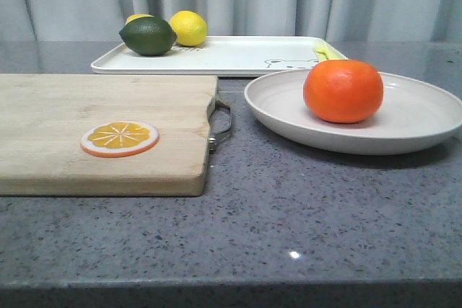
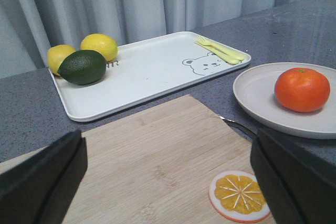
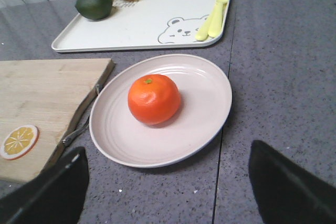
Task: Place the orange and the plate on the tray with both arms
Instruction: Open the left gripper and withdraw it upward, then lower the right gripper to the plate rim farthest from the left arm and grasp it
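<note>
The orange point(image 1: 343, 90) sits on the off-white plate point(image 1: 419, 117) at the right of the grey table; both also show in the right wrist view, orange point(image 3: 154, 98) and plate point(image 3: 205, 98), and in the left wrist view, orange point(image 2: 302, 89) and plate point(image 2: 257, 93). The white tray point(image 1: 231, 55) with a bear drawing lies behind them. My left gripper point(image 2: 168, 192) is open and empty above the wooden board. My right gripper point(image 3: 165, 190) is open and empty, above the table just short of the plate's near rim. Neither gripper shows in the front view.
A wooden cutting board point(image 1: 94, 131) with a metal handle point(image 1: 221, 124) lies at the left and bears an orange slice disc point(image 1: 120, 138). On the tray's far left are a dark green lime point(image 1: 148, 35) and two lemons point(image 1: 188, 27); a yellow fork point(image 3: 216, 11) lies at its right.
</note>
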Motion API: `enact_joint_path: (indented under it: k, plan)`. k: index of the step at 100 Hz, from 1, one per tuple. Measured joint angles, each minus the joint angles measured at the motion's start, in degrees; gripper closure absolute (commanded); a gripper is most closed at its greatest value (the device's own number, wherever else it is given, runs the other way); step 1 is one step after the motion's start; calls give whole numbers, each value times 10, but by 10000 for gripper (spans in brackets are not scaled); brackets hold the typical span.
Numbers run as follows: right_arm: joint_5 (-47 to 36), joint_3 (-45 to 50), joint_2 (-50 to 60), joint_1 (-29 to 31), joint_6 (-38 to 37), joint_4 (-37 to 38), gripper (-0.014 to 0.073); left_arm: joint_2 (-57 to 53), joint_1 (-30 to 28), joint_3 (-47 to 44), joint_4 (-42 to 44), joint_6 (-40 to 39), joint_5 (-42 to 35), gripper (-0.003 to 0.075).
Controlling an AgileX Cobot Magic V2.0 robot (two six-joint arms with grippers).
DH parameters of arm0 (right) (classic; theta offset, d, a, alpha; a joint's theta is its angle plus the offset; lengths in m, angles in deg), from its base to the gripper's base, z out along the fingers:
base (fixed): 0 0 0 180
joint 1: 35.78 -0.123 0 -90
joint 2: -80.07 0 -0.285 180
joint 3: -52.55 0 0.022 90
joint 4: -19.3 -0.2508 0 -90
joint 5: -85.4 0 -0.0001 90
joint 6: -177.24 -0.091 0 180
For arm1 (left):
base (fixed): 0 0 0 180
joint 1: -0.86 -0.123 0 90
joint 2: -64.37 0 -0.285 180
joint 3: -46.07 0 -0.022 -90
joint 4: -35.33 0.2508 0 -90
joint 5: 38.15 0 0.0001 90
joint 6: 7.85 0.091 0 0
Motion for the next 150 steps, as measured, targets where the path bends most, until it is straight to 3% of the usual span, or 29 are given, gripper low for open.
enact_joint_path:
  k: [32, 66, 150]
  plan:
    - [-138, -10, -228, 0, 0, 0, -19, 0, 0, 0, 0, 0, -1, 110]
    - [-173, -81, -435, 0, 0, 15, -19, 0, 0, 0, -1, 0, -1, 110]
    - [-208, -105, -579, 0, 0, 20, -19, 0, 0, 0, -2, 0, -1, 110]
